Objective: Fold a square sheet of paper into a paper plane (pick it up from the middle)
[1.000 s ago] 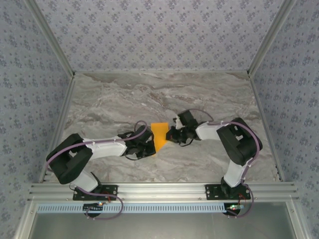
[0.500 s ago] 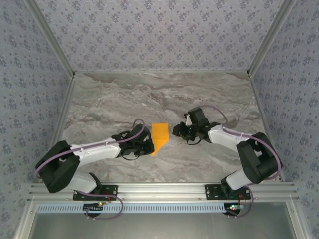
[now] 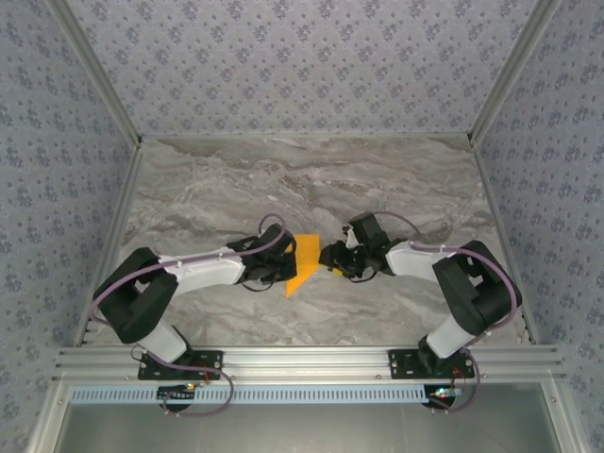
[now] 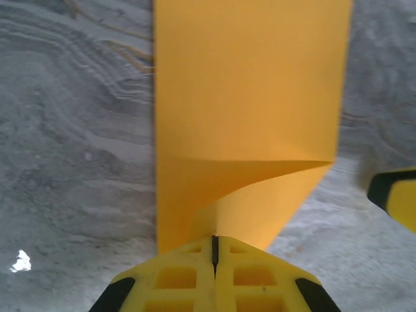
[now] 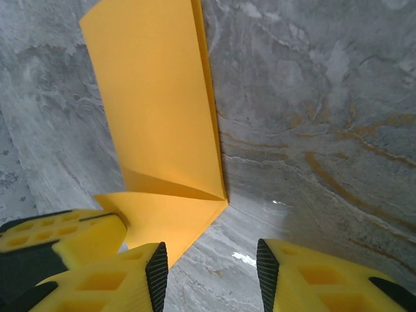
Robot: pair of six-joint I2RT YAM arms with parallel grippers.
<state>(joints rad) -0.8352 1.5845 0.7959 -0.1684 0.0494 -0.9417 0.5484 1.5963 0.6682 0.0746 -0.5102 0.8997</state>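
Seen from above, a grey marble table [image 3: 283,179] sits inside walls covered in flowered wallpaper [image 3: 302,57]. Two white and black robot arms reach in from the near edge and meet near the middle of the table. Between them lies the orange paper [image 3: 304,257], folded into a narrow band. Its far end is square and its near end narrows to a point aimed near and left. The left gripper [image 3: 283,267] is at the paper's left edge. The right gripper [image 3: 329,257] is just beside its right edge.

In the left wrist view, the left gripper [image 4: 214,250] is clenched. Its two yellow fingers press flush together with only a thin dark seam between them. The orange paper [image 4: 247,97] runs straight into that seam, so the claw is grasping the paper's edge. A diagonal crease crosses the paper, and a slanted flap lies closest to the fingers. A yellow and black fingertip of the right gripper [image 4: 395,195] shows at the right edge, near the flap's corner and apart from it.

In the right wrist view, the right gripper [image 5: 211,260] is released. Its yellow fingers [image 5: 155,270] with black pads stand apart, with bare marble between them. The orange paper [image 5: 156,110] lies ahead and to the left, and its folded corner points toward the gap. I cannot tell whether the left-hand finger touches the flap. A finger of the left gripper [image 5: 65,237] rests against the flap at lower left.
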